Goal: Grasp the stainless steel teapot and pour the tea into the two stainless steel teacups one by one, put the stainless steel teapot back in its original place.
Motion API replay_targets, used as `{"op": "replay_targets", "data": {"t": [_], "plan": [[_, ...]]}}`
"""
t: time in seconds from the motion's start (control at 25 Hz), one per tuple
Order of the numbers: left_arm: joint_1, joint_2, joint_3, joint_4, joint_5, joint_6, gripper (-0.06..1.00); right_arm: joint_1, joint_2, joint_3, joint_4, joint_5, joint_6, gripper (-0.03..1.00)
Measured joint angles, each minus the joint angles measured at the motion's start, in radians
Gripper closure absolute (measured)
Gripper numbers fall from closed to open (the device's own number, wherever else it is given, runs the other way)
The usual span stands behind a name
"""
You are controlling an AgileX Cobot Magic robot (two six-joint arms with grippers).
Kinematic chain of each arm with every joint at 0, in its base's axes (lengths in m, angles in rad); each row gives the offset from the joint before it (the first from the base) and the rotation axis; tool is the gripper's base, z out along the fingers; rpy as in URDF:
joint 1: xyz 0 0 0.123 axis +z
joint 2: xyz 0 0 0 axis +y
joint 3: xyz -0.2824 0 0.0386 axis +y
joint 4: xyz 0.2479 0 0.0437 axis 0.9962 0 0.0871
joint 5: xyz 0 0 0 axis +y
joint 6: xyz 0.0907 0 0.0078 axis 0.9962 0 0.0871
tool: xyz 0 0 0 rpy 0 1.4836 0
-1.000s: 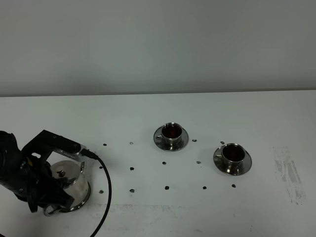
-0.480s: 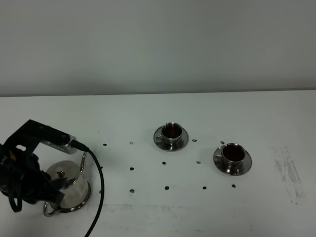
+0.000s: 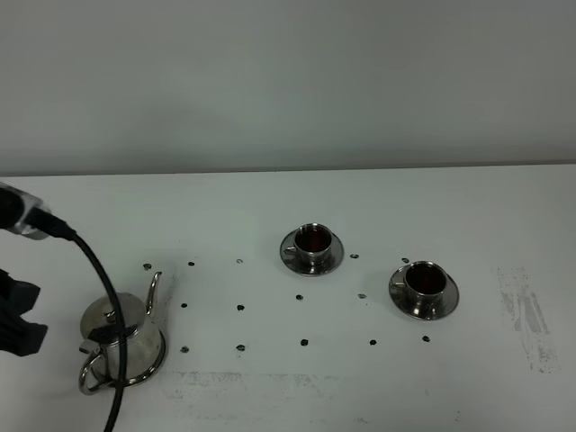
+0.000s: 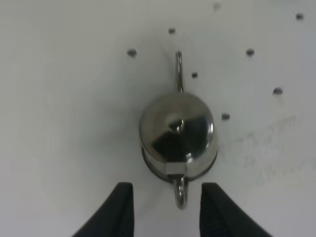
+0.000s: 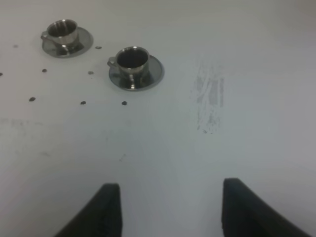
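Both teacups, the nearer-centre one [image 3: 312, 240] and the right one [image 3: 425, 281], hold dark tea, the teapot [image 3: 119, 333] stands upright on the worktop [image 3: 270, 198], and the left tool [image 4: 167, 210] and right tool [image 5: 170, 210] are wide, holding nothing.

The right gripper [image 5: 165, 210] hung with its jaws spread wide over the bare white desk [image 5: 163, 148]. Beyond it, two steel teacups [image 5: 132, 60] [image 5: 62, 31] sat apart on their saucers [image 5: 151, 72], dark tea [image 5: 131, 57] visible inside the nearer one.
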Motion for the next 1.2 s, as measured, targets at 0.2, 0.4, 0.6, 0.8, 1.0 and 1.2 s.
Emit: {"op": "replay_targets", "data": {"t": [0.2, 0.4, 0.6, 0.8, 1.0, 1.2], "plan": [[0.000, -0.130, 0.000, 0.000, 0.010, 0.000, 0.59, 0.000, 0.000, 0.000, 0.000, 0.000, 0.000, 0.52], [0.000, -0.225, 0.000, 0.000, 0.124, -0.042, 0.59, 0.000, 0.000, 0.000, 0.000, 0.000, 0.000, 0.52], [0.058, -0.350, 0.015, 0.000, 0.318, -0.206, 0.59, 0.000, 0.000, 0.000, 0.000, 0.000, 0.000, 0.52], [0.227, -0.504, 0.128, -0.056, 0.399, -0.208, 0.59, 0.000, 0.000, 0.000, 0.000, 0.000, 0.001, 0.52], [0.266, -0.694, 0.250, -0.074, 0.405, -0.208, 0.59, 0.000, 0.000, 0.000, 0.000, 0.000, 0.001, 0.52], [0.268, -0.827, 0.357, -0.075, 0.388, -0.208, 0.59, 0.000, 0.000, 0.000, 0.000, 0.000, 0.000, 0.52]]}}
